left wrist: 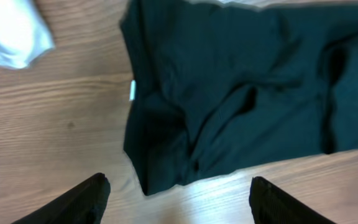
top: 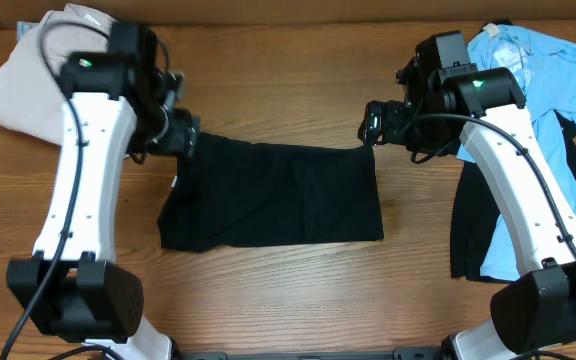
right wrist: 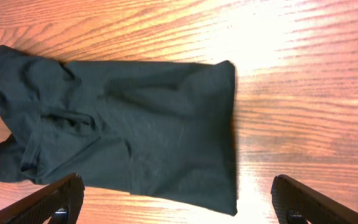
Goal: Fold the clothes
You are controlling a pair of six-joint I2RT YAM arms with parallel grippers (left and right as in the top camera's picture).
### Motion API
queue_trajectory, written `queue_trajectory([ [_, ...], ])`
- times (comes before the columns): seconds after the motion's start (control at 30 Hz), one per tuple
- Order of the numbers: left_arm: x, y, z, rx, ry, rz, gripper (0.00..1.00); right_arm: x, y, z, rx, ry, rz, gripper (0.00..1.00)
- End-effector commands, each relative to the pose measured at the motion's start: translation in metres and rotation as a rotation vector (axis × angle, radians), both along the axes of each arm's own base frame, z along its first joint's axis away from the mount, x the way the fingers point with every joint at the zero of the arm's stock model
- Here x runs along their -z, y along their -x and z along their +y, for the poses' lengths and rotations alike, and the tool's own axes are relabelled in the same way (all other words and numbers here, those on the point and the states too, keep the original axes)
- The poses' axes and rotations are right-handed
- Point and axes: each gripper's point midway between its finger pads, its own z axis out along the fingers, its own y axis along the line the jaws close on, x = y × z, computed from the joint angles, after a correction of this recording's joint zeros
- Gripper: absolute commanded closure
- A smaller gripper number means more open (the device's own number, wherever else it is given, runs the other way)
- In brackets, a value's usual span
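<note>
A black T-shirt lies folded into a rough rectangle in the middle of the wooden table. It fills the left wrist view and the right wrist view. My left gripper hovers over its far left corner, open and empty. My right gripper hovers over its far right corner, open and empty. A light blue tee lies at the far right on another black garment.
Beige folded trousers lie at the far left corner and show as a pale patch in the left wrist view. Bare wood runs along the front of the table.
</note>
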Motion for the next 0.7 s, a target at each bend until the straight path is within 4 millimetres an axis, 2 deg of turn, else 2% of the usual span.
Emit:
queue_trajectory([
  [0.0,0.043,0.011,-0.017,0.125,0.071,0.050,0.23,-0.003,-0.002,-0.001,-0.015,0.007,-0.026,0.00],
  [0.1,0.071,0.015,-0.027,0.182,0.131,0.055,0.18,-0.003,-0.002,-0.001,-0.014,0.008,-0.023,0.00],
  [0.23,0.103,0.023,-0.028,0.185,0.135,0.068,0.11,-0.003,-0.001,-0.001,-0.015,0.008,-0.022,0.00],
  [0.3,0.125,0.030,-0.027,0.147,0.138,0.084,0.08,-0.003,-0.001,-0.001,-0.014,0.008,-0.022,0.00],
  [0.37,0.138,0.035,-0.025,0.107,0.132,0.095,0.06,-0.003,-0.001,-0.001,-0.014,0.008,-0.022,0.00],
  [0.43,0.151,0.039,-0.015,0.039,0.081,0.107,0.06,-0.003,-0.001,-0.001,-0.014,0.008,-0.021,0.00],
  [0.53,0.161,0.044,0.000,-0.019,-0.001,0.115,0.05,-0.003,-0.001,-0.001,-0.014,0.008,-0.021,0.00],
  [0.67,0.162,0.042,0.011,-0.036,-0.062,0.106,0.03,-0.002,-0.001,-0.001,-0.014,0.008,-0.021,0.00],
])
